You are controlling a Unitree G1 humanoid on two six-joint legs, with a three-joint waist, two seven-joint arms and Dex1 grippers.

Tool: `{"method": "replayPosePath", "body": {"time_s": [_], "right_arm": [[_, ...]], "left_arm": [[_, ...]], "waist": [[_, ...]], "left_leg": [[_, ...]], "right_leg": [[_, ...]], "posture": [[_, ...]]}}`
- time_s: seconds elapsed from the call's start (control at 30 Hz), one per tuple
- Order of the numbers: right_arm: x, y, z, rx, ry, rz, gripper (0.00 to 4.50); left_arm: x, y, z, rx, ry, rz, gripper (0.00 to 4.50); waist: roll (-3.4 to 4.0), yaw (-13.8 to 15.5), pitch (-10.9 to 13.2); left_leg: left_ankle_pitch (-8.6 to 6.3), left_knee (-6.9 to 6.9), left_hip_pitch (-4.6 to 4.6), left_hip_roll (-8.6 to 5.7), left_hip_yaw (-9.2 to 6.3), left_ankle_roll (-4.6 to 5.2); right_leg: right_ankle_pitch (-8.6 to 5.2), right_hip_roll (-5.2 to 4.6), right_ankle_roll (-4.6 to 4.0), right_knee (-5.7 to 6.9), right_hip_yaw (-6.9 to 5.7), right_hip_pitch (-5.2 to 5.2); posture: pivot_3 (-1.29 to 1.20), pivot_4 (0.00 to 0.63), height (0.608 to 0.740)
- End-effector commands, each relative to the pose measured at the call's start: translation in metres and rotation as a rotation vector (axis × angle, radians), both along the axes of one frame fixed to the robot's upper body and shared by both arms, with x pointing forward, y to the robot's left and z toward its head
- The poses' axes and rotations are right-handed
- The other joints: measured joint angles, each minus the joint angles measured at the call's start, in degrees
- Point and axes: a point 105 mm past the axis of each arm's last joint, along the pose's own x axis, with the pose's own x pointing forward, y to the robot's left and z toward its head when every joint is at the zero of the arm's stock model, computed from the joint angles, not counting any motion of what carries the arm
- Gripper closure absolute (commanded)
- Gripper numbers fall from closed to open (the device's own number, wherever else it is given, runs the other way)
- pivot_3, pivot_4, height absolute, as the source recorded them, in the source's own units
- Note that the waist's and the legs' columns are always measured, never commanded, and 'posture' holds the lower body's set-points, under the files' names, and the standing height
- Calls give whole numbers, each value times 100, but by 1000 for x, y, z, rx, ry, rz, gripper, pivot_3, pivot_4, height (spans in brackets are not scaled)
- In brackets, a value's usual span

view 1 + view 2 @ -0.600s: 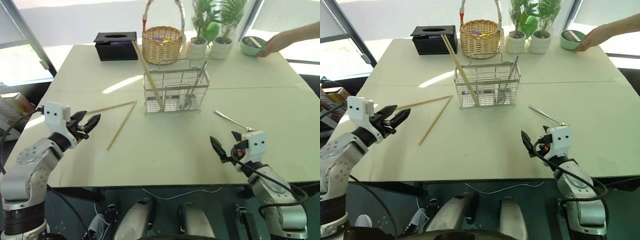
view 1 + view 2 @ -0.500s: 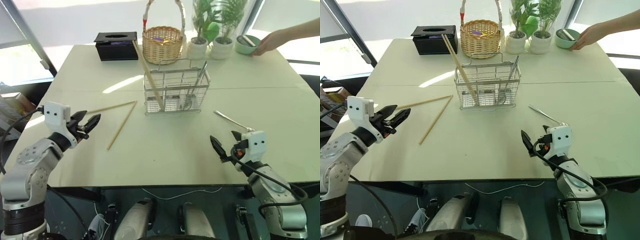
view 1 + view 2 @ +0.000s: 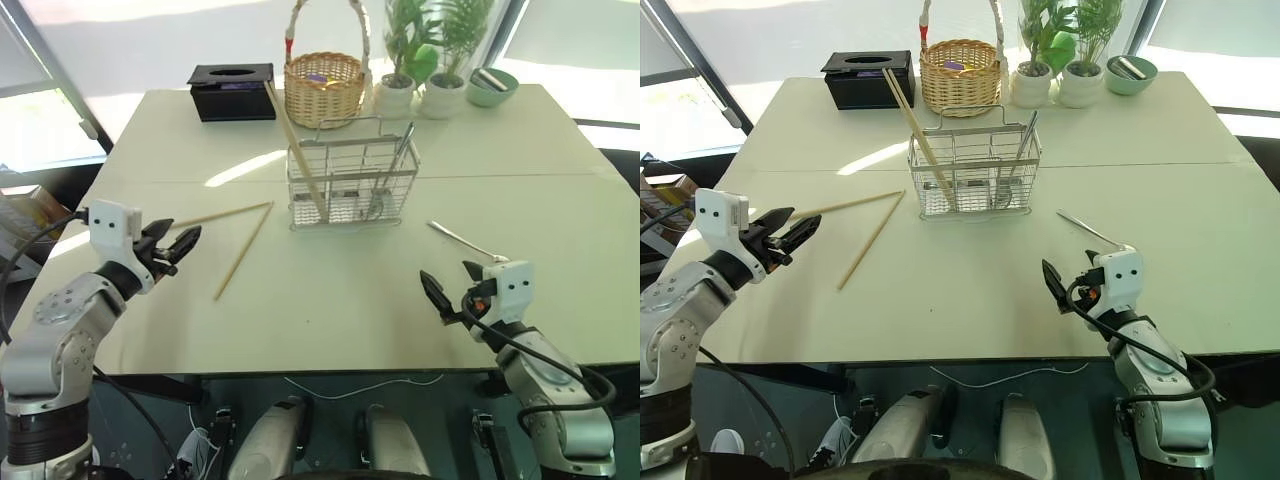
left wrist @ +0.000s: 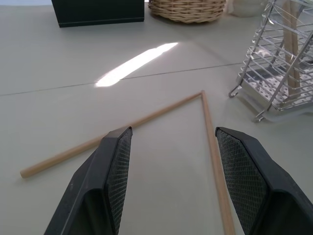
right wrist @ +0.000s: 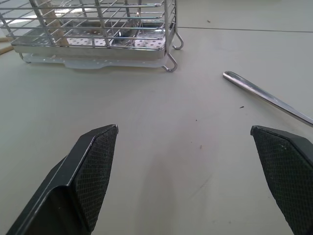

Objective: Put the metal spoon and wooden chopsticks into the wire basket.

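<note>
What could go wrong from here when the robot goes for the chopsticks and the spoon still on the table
The two loose wooden chopsticks lie flat, tips meeting in a V; the open left end effector could pinch one and knock or roll the other away. The metal spoon is thin and flat on the table, so the open right end effector may slip off it. The wire basket already holds leaning chopsticks and utensils; an insertion could snag them or tip it.
</note>
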Motion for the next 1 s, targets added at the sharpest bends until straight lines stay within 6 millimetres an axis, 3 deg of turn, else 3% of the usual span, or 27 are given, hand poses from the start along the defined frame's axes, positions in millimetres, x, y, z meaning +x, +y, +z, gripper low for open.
{"method": "replayPosePath", "body": {"time_s": [0.03, 0.2, 0.4, 0.57, 0.73, 0.87, 1.0], "right_arm": [[2, -3, 10, -16, -38, -3, 0], [2, -4, 10, -18, -39, -3, 0], [8, -10, 20, -59, -47, 28, 0], [20, -19, 51, -158, -56, 164, 0], [51, -41, 78, -192, 20, 260, 0], [62, -48, 68, -285, 158, 419, 0], [76, -66, 58, -259, 274, 437, 0]], "left_arm": [[1, 1, 13, 15, -45, -8, 1648], [-2, -4, 14, 22, -42, -42, 1648], [-9, -23, 31, 19, -57, -166, 1648], [-18, -60, 48, 59, -44, -397, 1648], [-23, -95, 59, 48, -11, -652, 1648], [-17, -114, 59, 69, -9, -760, 1648], [-12, -128, 62, 78, -13, -839, 1648]], "waist": [[0, 0, 0], [0, 0, 0], [0, -1, 0], [0, -2, 2], [-1, -14, 3], [-3, -23, 3], [-5, -57, 6]], "left_leg": [[0, 0, 0, 0, 0, 0], [0, 0, 0, 0, 0, 0], [0, 0, 0, 0, 1, 0], [0, 0, 0, 0, 2, 0], [0, 4, 1, 0, 8, 0], [3, 3, 1, 3, 11, 5], [2, 2, -4, 3, 14, 24]], "right_leg": [[0, 0, 0, 0, 0, 0], [0, 0, 0, 0, 0, 0], [0, 0, 0, -1, 0, 0], [-1, -1, -2, -3, 0, 3], [0, -5, -5, -7, 0, 14], [0, -6, -5, -8, -2, 33], [7, -6, 8, -15, -2, 32]], "posture": [[0, 150, 725], [0, 150, 725], [0, 150, 725], [0, 150, 725], [0, 150, 725], [0, 150, 725], [0, 150, 725]]}}
